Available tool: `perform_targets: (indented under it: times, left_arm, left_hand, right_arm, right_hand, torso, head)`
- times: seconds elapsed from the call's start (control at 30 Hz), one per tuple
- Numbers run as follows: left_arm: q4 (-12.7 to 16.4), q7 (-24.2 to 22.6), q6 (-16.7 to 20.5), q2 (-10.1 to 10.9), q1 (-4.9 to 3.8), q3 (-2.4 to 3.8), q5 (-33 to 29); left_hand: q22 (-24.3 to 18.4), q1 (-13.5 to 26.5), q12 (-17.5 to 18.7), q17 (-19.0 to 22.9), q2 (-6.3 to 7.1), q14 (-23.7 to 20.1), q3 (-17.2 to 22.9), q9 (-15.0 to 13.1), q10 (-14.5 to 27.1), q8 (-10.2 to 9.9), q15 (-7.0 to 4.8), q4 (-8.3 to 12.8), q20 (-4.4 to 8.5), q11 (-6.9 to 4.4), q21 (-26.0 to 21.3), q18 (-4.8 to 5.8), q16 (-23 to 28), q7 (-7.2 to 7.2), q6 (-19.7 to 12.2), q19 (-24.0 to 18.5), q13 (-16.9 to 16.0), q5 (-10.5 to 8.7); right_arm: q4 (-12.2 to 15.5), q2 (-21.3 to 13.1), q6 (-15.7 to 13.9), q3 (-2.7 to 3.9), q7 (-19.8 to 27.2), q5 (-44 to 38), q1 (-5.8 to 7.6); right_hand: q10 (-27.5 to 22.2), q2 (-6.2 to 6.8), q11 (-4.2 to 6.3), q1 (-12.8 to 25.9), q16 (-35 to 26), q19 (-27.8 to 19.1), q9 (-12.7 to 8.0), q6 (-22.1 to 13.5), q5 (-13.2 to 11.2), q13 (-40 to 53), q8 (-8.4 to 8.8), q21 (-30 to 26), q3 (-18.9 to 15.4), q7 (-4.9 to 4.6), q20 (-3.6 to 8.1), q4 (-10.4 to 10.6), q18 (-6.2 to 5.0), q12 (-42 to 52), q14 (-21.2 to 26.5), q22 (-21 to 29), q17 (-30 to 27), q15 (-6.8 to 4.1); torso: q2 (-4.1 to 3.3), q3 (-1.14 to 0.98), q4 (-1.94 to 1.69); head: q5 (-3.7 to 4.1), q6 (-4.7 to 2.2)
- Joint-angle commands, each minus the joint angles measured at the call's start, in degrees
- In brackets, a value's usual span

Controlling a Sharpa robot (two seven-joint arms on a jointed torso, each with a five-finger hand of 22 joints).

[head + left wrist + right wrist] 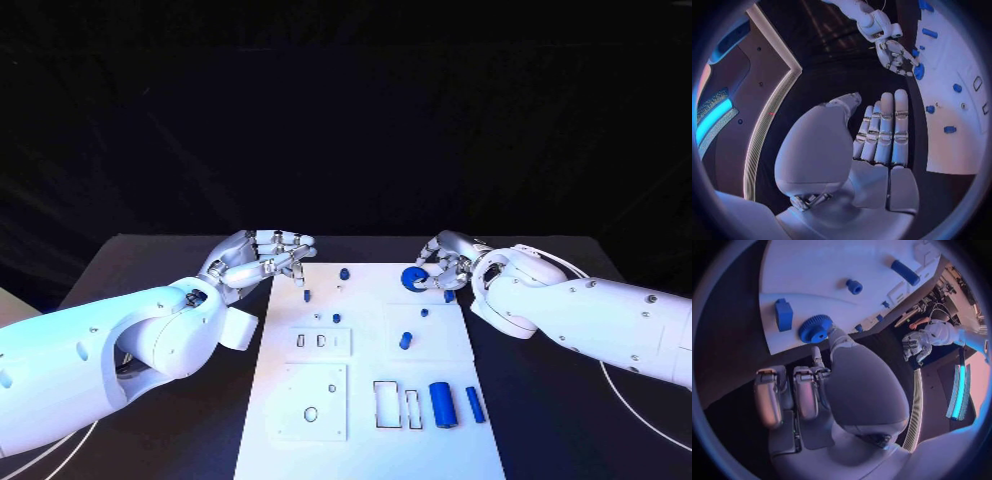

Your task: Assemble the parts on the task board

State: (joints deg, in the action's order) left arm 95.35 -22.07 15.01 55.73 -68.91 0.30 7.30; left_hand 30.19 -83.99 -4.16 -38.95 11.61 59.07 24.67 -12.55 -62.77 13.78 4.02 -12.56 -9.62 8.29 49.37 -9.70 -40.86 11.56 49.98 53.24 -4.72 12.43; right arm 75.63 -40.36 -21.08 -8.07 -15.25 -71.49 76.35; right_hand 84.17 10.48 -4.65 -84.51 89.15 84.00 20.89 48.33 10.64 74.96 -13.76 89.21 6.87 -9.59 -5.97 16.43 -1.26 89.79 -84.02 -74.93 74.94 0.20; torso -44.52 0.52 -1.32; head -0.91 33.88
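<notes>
Right hand (459, 262): fingertips pinching the blue gear (415, 278) — at the task board's (361, 400) 1 o'clock corner.
Left hand (260, 257): fingers together, holding nothing — at 11 o'clock.
Surface: black table (159, 290).

Counter (173, 420): black, flat, dark cloth behind its far edge.
Board (368, 450): white, lies directly on the counter's middle, long side running from near edge to far edge.
Cable (635, 410): white, on the counter right of the board.

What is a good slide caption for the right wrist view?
Right robot hand touches a blue gear at the white task board's edge.
</notes>
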Motion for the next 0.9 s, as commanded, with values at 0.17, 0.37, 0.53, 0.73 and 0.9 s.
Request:
perform_targets:
  times: [0.17, 0.37, 0.53, 0.73, 0.9]
  left_arm:
    - [0.0, -0.5, -1.3, -0.2, -0.05, 0.05, -0.1]
    - [0.0, -0.4, -1.4, -0.2, -0.05, 0.05, -0.1]
    - [0.0, -0.4, -1.5, -0.2, -0.05, 0.05, -0.1]
    - [0.0, -0.4, -1.5, -0.1, -0.05, 0.05, 0.0]
    - [0.0, -0.3, -1.5, -0.1, -0.05, 0.05, 0.0]
  left_hand:
    - [0.0, -0.1, -0.2, -0.1, -0.28, -0.5, 0.2, 0.0, 0.1, -0.1, 0.07, -0.1, 0.19, -0.17, 0.1, -0.81, -0.2, 0.04, -0.1, -0.4, -0.1, -0.25]
    - [0.0, -0.1, -0.2, -0.1, -0.28, -0.5, 0.2, 0.0, 0.1, -0.1, 0.07, -0.1, 0.19, -0.17, 0.1, -0.81, -0.2, 0.04, -0.1, -0.4, -0.1, -0.25]
    - [0.1, -0.1, -0.2, -0.1, -0.28, -0.5, 0.3, -0.1, 0.1, -0.1, 0.06, -0.1, 0.19, -0.17, 0.3, -0.81, -0.2, 0.04, -0.1, -0.5, -0.1, -0.25]
    - [0.1, -0.1, -0.2, -0.1, -0.28, -0.5, 0.3, -0.1, 0.1, -0.1, 0.06, -0.1, 0.19, -0.17, 0.3, -0.81, -0.2, 0.04, -0.1, -0.5, -0.1, -0.25]
    - [0.1, -0.1, -0.2, -0.1, -0.28, -0.5, 0.3, -0.1, 0.1, -0.1, 0.06, -0.1, 0.19, -0.17, 0.3, -0.81, -0.2, 0.04, -0.1, -0.5, -0.1, -0.25]
  right_arm:
    - [-0.4, 0.5, -1.1, 0.0, -0.6, -4.6, -0.12]
    - [-0.8, 1.0, 0.0, -0.02, -1.0, -5.0, -0.43]
    - [-1.5, 1.2, 1.5, -0.03, -1.7, -5.4, -0.68]
    - [-2.0, 1.5, 2.8, -0.04, -2.1, -5.5, -0.89]
    - [-2.3, 1.8, 3.1, -0.04, -2.1, -5.3, -0.99]
  right_hand:
    - [5.8, -0.62, -0.02, -0.4, 0.4, 5.8, 0.1, 0.0, 0.3, 15.0, -0.55, 0.5, 0.1, 0.14, -0.38, -0.2, 1.17, 0.2, -5.7, -14.7, 13.6, 0.25]
    - [5.8, -1.02, 0.06, -0.9, 0.4, 5.8, 0.2, 0.6, 0.4, 15.0, -1.06, 0.4, 0.7, 0.23, -0.38, -0.3, 1.14, 0.2, -5.7, -14.6, 13.5, 0.2]
    - [5.8, -1.18, 0.09, -0.9, 0.4, 5.8, 0.2, 0.8, 0.3, 15.0, -1.22, 0.5, 0.9, 0.28, -0.37, -0.2, 1.17, 0.2, -5.7, -14.7, 13.5, 0.18]
    - [5.8, -1.17, 0.1, -0.9, 0.4, 5.8, 0.2, 0.9, 0.2, 15.0, -1.25, 0.6, 0.9, 0.29, -0.37, -0.2, 1.19, 0.2, -5.7, -14.8, 13.6, 0.18]
    - [5.8, -1.24, 0.1, -0.8, 0.4, 5.9, 0.2, 1.0, 0.2, 15.0, -1.28, 0.6, 1.0, 0.3, -0.36, -0.2, 1.2, 0.2, -5.7, -14.9, 13.6, 0.16]
  torso:
    - [0.03, -0.01, 0.04]
    - [0.02, 0.0, 0.01]
    - [0.0, 0.08, -0.06]
    - [0.03, -0.01, -0.02]
    - [0.0, -0.01, 0.01]
  head:
    - [-0.02, 0.07]
    - [-0.06, 0.16]
    - [-0.01, 0.29]
    - [-0.16, 0.4]
    - [-0.21, 0.39]
